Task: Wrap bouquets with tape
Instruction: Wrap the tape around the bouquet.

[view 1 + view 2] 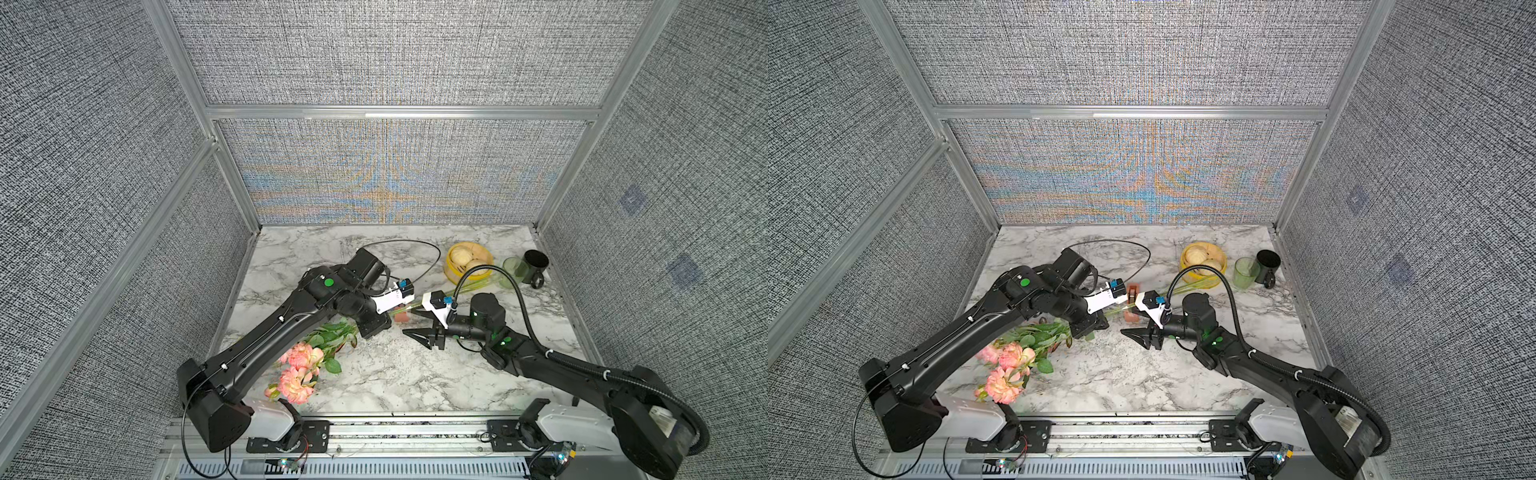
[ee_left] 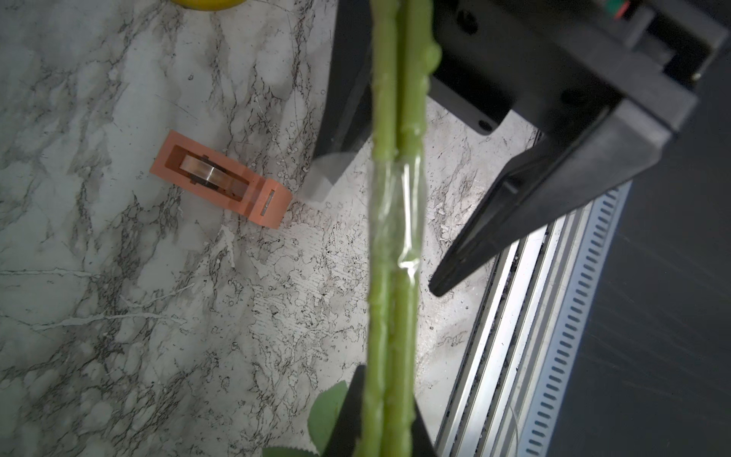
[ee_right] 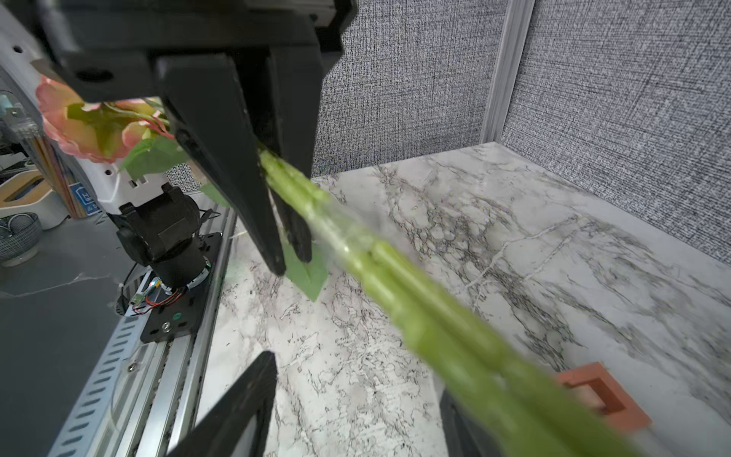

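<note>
Fingers (image 3: 221, 166) of the left gripper (image 3: 290, 259) are closed tight on the long thin green stems (image 2: 395, 118) of the bouquet (image 1: 300, 368) of artificial pink and peach roses, and they hold the stems above the white marble counter (image 1: 415, 386). A band of clear tape (image 2: 395, 213) goes around two stems. The right gripper (image 2: 377, 223) has its fingers wide, one on each side of this band, holding nothing. The narrow salmon-orange plastic tape dispenser (image 2: 221, 182) lies flat on the counter nearby, apart from both arms.

A small clear flap (image 2: 325, 180) hangs at the tip of one right finger. It is perhaps a tape end, but I cannot see if it joins the band. If it does, pulling the right arm away could peel the wrap open or drag the stems out of the left pinch. One edge of the band also looks wrinkled and lifted, so it may come loose.
</note>
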### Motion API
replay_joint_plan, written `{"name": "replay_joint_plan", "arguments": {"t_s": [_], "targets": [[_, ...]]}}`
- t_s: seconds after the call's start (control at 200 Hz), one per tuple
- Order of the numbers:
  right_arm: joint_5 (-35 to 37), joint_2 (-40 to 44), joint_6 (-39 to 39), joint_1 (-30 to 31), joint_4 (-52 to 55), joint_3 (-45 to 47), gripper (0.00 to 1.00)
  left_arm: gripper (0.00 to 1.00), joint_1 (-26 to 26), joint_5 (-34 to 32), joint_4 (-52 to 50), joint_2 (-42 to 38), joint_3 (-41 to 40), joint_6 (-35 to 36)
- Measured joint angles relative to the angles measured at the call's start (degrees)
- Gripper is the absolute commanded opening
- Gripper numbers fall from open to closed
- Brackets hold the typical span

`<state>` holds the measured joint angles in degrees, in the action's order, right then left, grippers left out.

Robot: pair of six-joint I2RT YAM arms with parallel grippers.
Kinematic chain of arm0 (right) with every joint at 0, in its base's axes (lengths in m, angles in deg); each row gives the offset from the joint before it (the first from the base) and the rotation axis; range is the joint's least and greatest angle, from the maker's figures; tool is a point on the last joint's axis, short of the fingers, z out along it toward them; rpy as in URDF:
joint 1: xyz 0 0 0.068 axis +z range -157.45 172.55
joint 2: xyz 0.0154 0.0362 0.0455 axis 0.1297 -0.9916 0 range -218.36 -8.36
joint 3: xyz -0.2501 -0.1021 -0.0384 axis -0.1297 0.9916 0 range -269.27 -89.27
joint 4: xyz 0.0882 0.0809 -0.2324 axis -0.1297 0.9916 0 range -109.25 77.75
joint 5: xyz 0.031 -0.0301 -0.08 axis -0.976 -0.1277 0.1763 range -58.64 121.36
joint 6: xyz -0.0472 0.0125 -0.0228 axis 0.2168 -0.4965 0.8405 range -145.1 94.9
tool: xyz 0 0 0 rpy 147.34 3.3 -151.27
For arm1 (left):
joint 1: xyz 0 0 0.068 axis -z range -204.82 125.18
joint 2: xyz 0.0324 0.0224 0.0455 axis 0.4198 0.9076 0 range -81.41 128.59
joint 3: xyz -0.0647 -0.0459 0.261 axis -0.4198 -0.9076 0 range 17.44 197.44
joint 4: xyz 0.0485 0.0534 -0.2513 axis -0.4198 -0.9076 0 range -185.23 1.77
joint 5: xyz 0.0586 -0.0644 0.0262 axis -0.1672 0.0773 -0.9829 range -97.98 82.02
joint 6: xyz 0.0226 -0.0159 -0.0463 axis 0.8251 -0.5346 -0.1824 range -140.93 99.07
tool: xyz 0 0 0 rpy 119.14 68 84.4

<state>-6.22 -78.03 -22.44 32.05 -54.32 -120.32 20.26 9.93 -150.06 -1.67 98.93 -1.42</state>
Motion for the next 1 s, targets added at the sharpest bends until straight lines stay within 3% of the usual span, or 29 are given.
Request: {"name": "replay_joint_plan", "arguments": {"t_s": [0.315, 0.676, 1.001], "targets": [[-4.1, 5.0, -0.3, 3.5, -0.7, 0.4, 0.36, 0.00, -0.7, -2.4, 0.9, 2.7, 0.9, 0.2], [-5.0, 5.4, -0.8, 3.7, 0.2, -2.4, 0.37, 0.00, -0.6, -2.9, 0.8, 3.2, -0.5, 0.4], [0.8, 6.3, 0.7, 3.6, 3.2, -3.7, 0.38, 0.00, -0.6, -2.9, 0.8, 3.2, -2.0, 0.4]]}}
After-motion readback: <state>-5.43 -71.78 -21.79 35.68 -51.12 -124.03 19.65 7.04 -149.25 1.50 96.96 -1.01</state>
